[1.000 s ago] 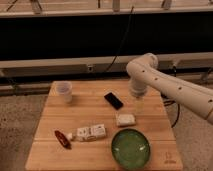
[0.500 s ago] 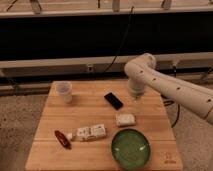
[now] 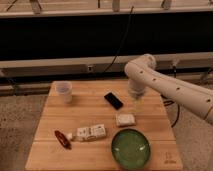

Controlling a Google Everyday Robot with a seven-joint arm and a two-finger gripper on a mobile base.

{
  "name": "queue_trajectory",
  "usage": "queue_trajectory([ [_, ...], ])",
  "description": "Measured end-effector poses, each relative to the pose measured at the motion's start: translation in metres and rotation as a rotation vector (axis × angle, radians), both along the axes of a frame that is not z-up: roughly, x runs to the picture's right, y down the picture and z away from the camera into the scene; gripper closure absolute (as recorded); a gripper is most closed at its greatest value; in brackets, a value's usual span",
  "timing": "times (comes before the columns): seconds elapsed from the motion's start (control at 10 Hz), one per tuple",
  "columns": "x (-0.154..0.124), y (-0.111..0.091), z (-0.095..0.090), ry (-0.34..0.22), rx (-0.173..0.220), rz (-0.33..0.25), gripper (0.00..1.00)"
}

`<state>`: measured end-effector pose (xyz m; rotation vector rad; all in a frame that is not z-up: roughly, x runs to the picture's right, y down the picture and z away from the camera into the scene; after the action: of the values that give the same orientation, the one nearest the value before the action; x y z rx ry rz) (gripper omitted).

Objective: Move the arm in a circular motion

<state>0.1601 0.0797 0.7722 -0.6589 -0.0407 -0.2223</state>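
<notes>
The arm (image 3: 172,87) is reaching in from the right, its elbow bending above the far right part of the wooden table (image 3: 85,112). Its gripper (image 3: 136,103) is hanging tip-down just right of a black phone (image 3: 113,100), above a small white packet (image 3: 125,119). A green bowl (image 3: 131,148) is sitting nearer, a clear cup (image 3: 64,92) far left.

wooden table (image 3: 50,125) under claw (image 3: 137,106) bears cup (image 3: 64,92), phone (image 3: 113,100), bowl (image 3: 130,148).
</notes>
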Motion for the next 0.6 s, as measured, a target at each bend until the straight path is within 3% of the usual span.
queue_trajectory([
  [0.6, -0.0009, -0.001, 0.0023, -0.012, 0.004, -0.029, 0.2],
])
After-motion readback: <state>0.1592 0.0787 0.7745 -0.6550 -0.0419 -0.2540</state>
